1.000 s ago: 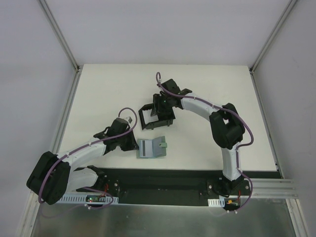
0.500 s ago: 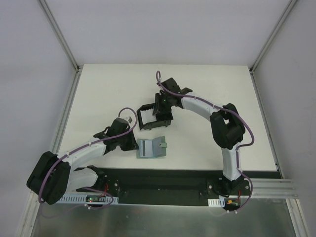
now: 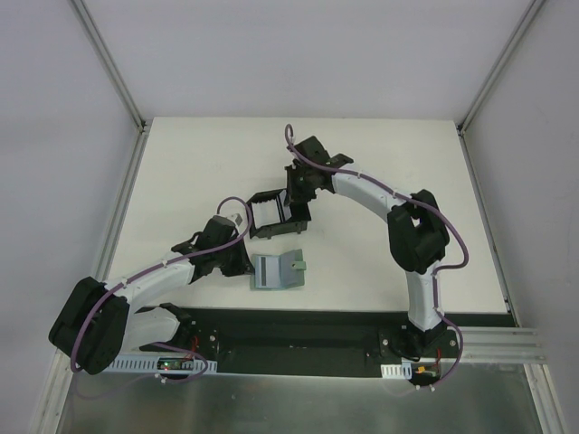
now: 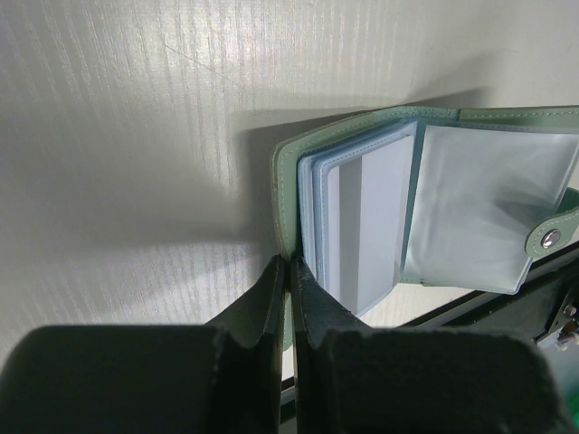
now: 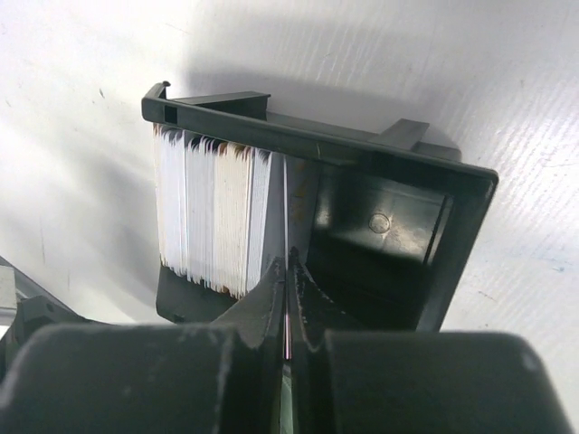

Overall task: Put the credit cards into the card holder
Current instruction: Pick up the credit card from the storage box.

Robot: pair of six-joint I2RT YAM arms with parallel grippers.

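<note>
The black card holder [image 3: 276,217] stands mid-table with a stack of whitish cards [image 5: 213,217] in its left compartment. My right gripper [image 3: 295,193] reaches into the card holder [image 5: 398,226] and is shut [image 5: 288,271] on a thin credit card [image 5: 286,203], seen edge-on beside the stack. My left gripper [image 3: 246,262] is shut [image 4: 289,267] on the cover edge of the open grey-green case [image 4: 285,172], which lies flat with light blue cards [image 4: 362,226] in its sleeves. The case also shows in the top view [image 3: 276,271].
The case's snap tab [image 4: 550,237] points right. A black rail [image 3: 298,330] runs along the table's near edge below the case. White table [image 3: 398,154] lies behind and to the right of the holder.
The right gripper has risen slightly and the card holder has turned and slid left, its card stack now showing from above. The left arm and case have not moved.
</note>
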